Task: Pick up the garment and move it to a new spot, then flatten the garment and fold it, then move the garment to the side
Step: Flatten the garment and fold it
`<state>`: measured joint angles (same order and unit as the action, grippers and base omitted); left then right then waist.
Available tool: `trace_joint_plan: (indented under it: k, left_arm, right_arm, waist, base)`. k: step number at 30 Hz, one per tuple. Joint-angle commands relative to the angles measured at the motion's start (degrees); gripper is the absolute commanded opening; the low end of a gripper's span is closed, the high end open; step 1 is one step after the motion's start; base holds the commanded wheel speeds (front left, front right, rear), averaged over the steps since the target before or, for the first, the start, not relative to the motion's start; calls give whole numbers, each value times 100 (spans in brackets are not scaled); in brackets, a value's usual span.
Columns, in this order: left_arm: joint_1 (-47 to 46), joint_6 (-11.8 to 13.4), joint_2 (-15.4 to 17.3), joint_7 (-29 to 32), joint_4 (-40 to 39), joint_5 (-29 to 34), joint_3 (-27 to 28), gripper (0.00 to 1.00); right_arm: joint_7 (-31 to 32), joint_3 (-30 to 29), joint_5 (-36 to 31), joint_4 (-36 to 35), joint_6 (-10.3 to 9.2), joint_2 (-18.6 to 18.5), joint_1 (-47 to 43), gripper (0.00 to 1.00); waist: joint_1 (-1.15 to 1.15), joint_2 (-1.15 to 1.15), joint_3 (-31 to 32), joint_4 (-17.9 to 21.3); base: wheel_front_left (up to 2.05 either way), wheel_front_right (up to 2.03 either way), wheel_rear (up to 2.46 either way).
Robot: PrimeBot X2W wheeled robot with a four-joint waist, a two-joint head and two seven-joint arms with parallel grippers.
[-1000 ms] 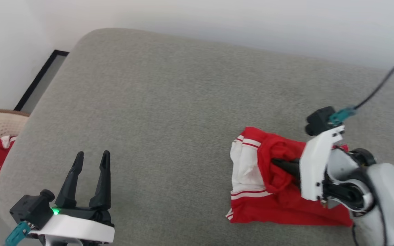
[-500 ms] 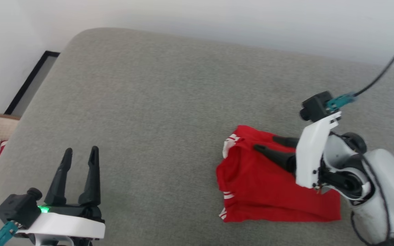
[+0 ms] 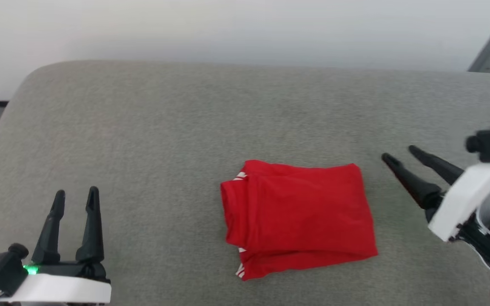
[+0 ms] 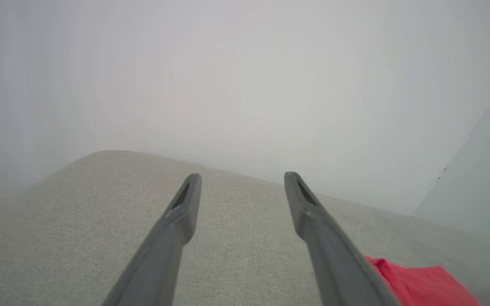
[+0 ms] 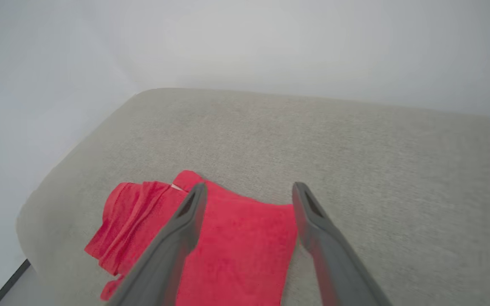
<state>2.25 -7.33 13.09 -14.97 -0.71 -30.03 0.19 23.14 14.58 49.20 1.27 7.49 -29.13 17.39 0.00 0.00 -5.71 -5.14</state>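
The right gripper point(image 3: 398, 153), shut on the bright red thin sports garment point(image 3: 298, 208) 1 second ago, now stands wide open and empty beside its right edge, leaving it folded toward the front edge of the grey upholstered surface point(image 3: 185, 127), so by judgement only the move aside remains; the left gripper point(image 3: 77, 191) is open and empty.

Left pincer point(image 3: 77, 192): long dark tapering fingers point(image 3: 91, 229), white wrist plate point(image 3: 58, 290) (green light point(image 3: 31, 269) glowing).

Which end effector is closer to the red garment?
Right. The right end effector is open just off the garment at its right edge, not touching; the left end effector is open, much farther off to its left.
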Motion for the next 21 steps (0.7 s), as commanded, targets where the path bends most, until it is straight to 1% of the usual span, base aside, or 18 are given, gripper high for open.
trace_joint_plan:
  k: [1,3,8,12,17,21]
  left_arm:
    - [97,-19,10,-27,-4,33,22,100]
    - [174,-19,53,-27,18,-6,29,100]
    - [364,-19,99,-28,71,-38,72,100]
    - [505,-19,108,-28,76,-24,160,100]
    - [664,-20,86,-27,81,60,236,100]
    - [765,-20,115,-27,111,88,263,100]
  right_arm:
    - [-164,-3,-50,-39,0,-15,-113,100]
    - [-529,-59,-181,-28,-1,-93,-282,100]
    - [-1493,-108,-570,41,0,-82,-612,100]
    - [-2239,-241,-980,242,-1,-58,-862,100]
    - [-2991,-433,-1410,484,-1,34,-1115,100]
    - [-3400,-615,-1617,660,-1,160,-1282,100]
  waist:
    - [0,0,100,160]
    - [0,0,173,278]
    - [0,0,366,517]
    - [0,0,522,660]
    - [0,0,649,790]
    - [0,0,739,870]
  base:
    - [0,0,0]
    - [0,0,0]
    - [0,0,0]
    - [0,0,0]
    - [0,0,0]
    - [0,0,0]
